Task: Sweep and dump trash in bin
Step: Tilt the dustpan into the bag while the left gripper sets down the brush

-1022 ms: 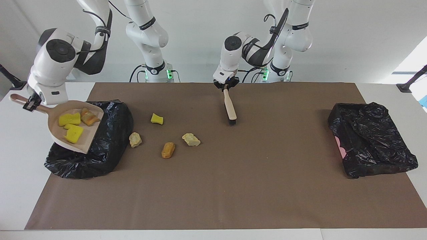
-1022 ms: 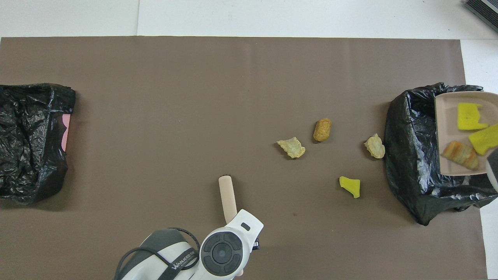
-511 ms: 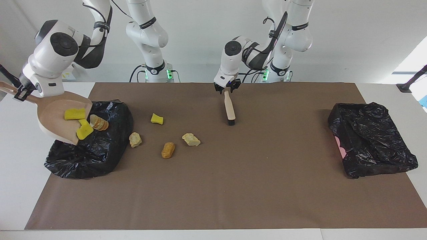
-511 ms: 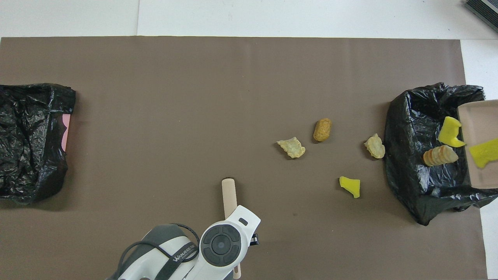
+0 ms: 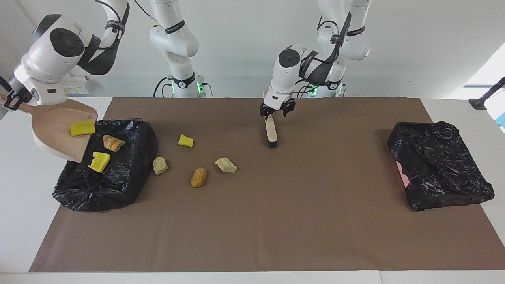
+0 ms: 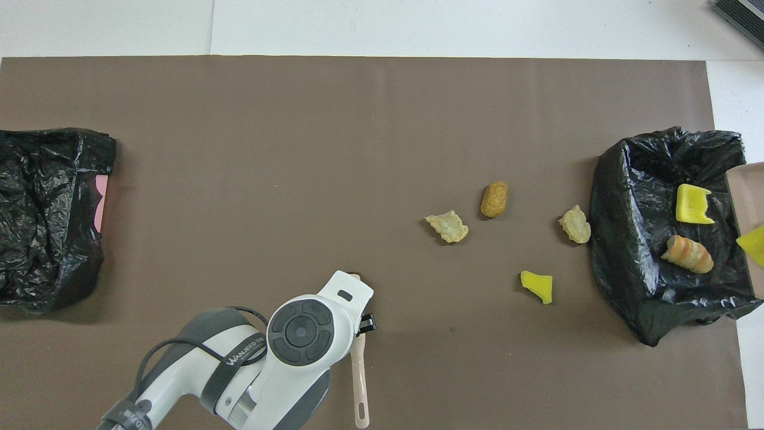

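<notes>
Over the black-lined bin [image 5: 114, 173], my right claw [image 5: 11, 98], clamped on the tilted dustpan [image 5: 55, 132], has tipped two trash pieces in; left claw [image 5: 276, 111], opened, has released the brush [image 5: 270, 132].

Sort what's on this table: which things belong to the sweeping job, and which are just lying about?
In use: trash, dustpan, brush, bin under the dustpan.
Lying about: spare bin at the left arm's end, mat.

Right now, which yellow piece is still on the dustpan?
The yellow chunk lying on the tilted dustpan; one is in the bin bag, another on the mat.
</notes>
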